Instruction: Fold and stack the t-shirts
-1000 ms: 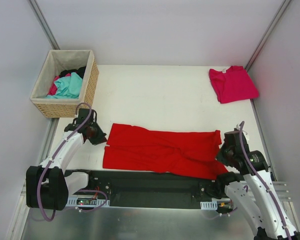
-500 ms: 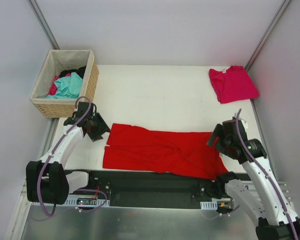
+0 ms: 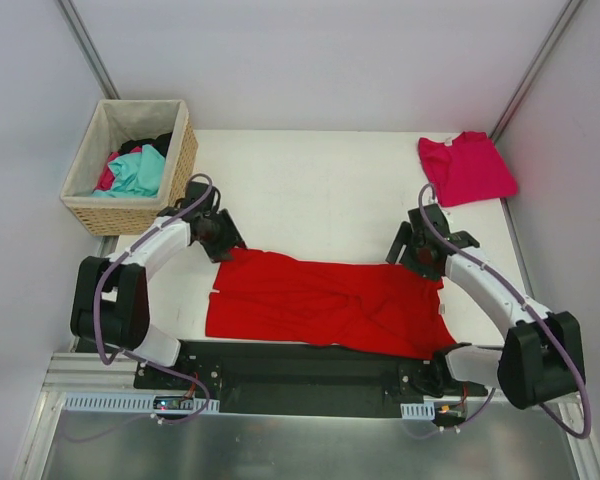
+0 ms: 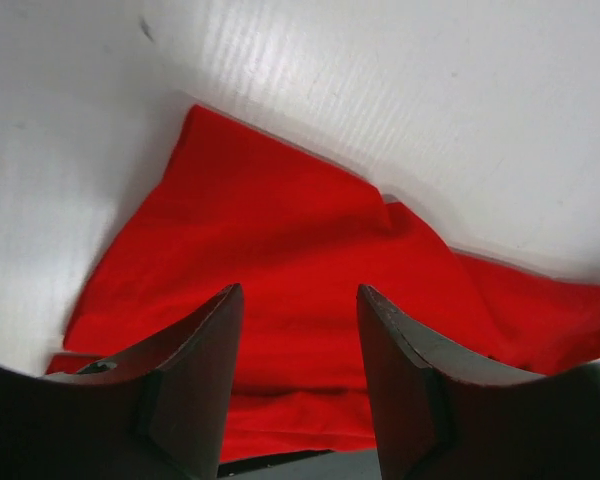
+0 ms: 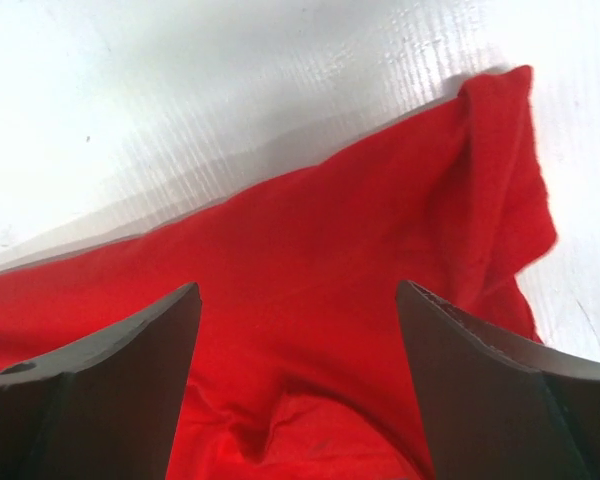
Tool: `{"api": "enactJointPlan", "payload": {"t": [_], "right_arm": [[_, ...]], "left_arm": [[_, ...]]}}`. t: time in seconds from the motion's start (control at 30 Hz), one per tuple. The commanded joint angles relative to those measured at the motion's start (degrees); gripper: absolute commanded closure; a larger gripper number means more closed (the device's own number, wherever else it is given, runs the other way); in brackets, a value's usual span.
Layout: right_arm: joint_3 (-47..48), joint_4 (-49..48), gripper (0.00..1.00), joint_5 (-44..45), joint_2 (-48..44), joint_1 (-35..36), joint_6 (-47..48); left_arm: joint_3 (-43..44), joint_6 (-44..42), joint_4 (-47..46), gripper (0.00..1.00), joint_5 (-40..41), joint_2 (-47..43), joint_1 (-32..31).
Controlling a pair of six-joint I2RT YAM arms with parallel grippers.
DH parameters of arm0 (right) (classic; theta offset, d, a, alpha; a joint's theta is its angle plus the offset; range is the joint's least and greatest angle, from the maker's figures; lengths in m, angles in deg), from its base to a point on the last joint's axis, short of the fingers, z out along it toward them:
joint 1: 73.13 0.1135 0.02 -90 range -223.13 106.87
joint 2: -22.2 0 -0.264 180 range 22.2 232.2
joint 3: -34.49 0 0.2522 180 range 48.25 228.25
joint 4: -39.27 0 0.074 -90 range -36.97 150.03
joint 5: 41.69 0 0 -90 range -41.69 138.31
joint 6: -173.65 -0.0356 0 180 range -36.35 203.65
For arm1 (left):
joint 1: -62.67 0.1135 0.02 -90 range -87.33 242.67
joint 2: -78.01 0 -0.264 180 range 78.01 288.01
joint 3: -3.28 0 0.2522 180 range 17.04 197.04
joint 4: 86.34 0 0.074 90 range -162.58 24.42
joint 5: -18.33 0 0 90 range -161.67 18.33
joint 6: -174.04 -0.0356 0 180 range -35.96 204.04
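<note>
The red t-shirt lies across the lower middle of the tabletop, long axis left-right. Left hand and right hand, both spread apart and empty, hang over its upper corners, one apiece.

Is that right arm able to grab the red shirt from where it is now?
Probably yes: its jaws stand open right over the red shirt near its far right corner, and nothing lies between them and the cloth.
</note>
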State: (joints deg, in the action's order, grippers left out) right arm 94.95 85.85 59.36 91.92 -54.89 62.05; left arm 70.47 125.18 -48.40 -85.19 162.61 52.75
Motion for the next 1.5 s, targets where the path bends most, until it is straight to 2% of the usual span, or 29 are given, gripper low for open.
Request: {"api": "enactJointPlan", "payload": {"t": [0.0,0.33,0.7,0.93,1.13,1.4,1.47], "right_arm": [[-0.3,-5.1,0.18,-0.5,2.5,0.7,-0.1],[-2.4,-7.0,0.19,0.5,7.6,1.5,-0.5],[-0.9,-9.9,0.19,-1.1,17.6,1.6,-2.4],[7.9,-6.7,0.18,-1.0,24.8,1.5,-1.6],[20.8,-2.4,0.18,-0.6,32.3,1.3,1.3],[38.3,0.9,0.18,-4.6,44.9,-1.9,3.6],[45.4,3.0,0.18,-5.8,49.4,-2.5,5.4]], "left_arm": [[-1.4,2.2,-2.5,0.52,-1.8,1.6,-2.5],[-4.2,2.3,-3.0,0.54,0.6,2.1,-3.2],[-3.8,3.4,-3.0,0.57,5.0,10.4,-1.3],[3.1,3.4,-2.8,0.58,4.4,14.9,1.5],[13.2,2.7,-1.2,0.59,4.4,20.7,2.4],[25.8,2.1,1.6,0.59,2.4,30.5,4.9],[29.4,2.2,2.3,0.59,1.8,33.2,5.4]]}}
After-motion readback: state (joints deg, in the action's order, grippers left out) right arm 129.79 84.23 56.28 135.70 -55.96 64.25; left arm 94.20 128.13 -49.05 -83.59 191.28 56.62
